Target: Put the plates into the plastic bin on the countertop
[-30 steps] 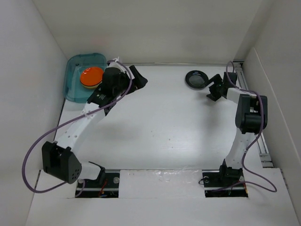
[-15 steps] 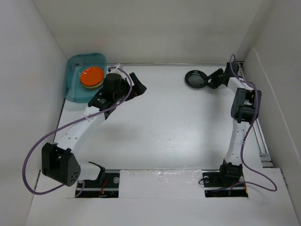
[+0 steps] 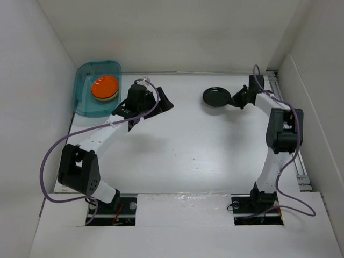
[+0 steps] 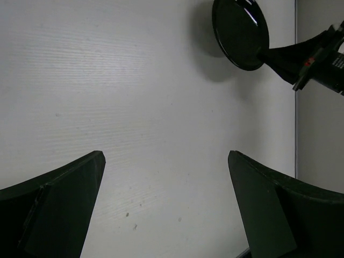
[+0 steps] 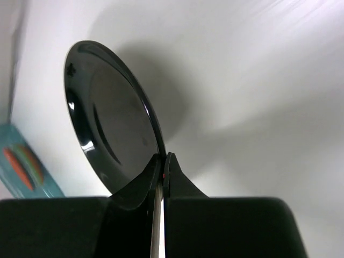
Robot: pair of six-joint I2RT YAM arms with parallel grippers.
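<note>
1. My right hand [image 3: 232,100] is clamped on the rim of 1 glossy black plate [image 3: 216,97], in the upper right part of the top view.
2. In the right wrist view my 2 fingertips [image 5: 171,164] pinch the plate's thin edge, and the plate [image 5: 113,123] stands tilted, with its shadow on the white desk [image 5: 258,107] beside it.
3. My left hand [image 3: 164,102] sits in the upper left part of the top view, just right of the plastic bin [image 3: 80,91].
4. Its fingers [image 4: 64,204] are spread wide apart with nothing between them, only bare desk below.
5. The left wrist view shows the black plate [image 4: 239,32] in its upper right corner, with my right hand [image 4: 301,56] holding its edge.
6. The teal bin stands in the far left corner of the desk [image 3: 183,145], against the wall.
7. 1 orange plate [image 3: 105,87] lies inside the bin on top of something paler; I cannot tell what lies under it.
8. The black plate is well apart from the bin, with my left hand between them.
</note>
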